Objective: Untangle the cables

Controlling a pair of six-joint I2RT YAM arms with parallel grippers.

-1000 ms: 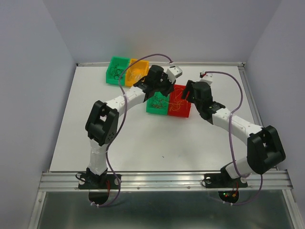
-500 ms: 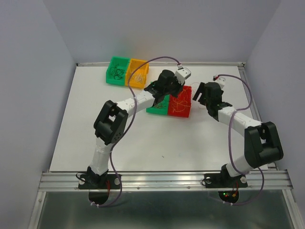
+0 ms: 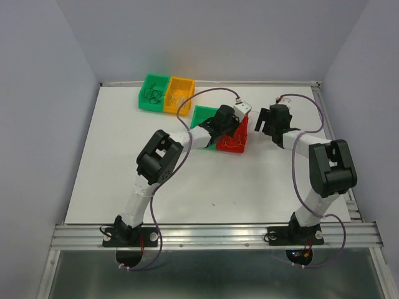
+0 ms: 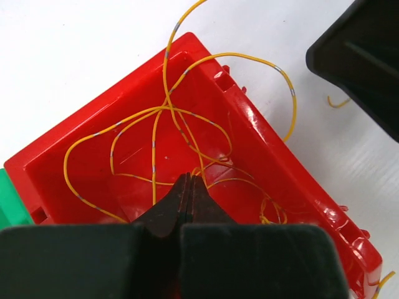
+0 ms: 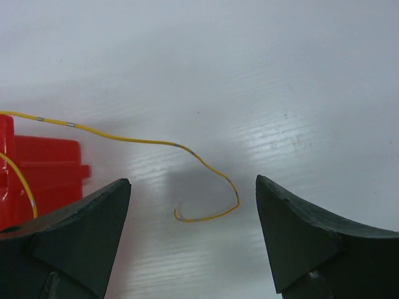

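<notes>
White desk (image 3: pixel 124 168), a green bin (image 3: pixel 149 106) and an orange bin (image 3: pixel 175 109) touching side by side near its far edge, a second green bin (image 3: pixel 201 113) joined to a red bin (image 3: pixel 234 147) mid-desk (both partly hidden), pale grey walls (image 3: pixel 37 93), aluminium rail (image 3: pixel 218 235) along the near edge

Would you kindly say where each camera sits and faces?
Top external: above and behind the bases, facing down at the table; left arm and right arm show.
Left wrist: on its arm, facing into the red bin of yellow cables; shut left end effector shows.
Right wrist: on its arm, faces table beside that bin; open right end effector shows.
Shared by both wrists: the red bin.
</notes>
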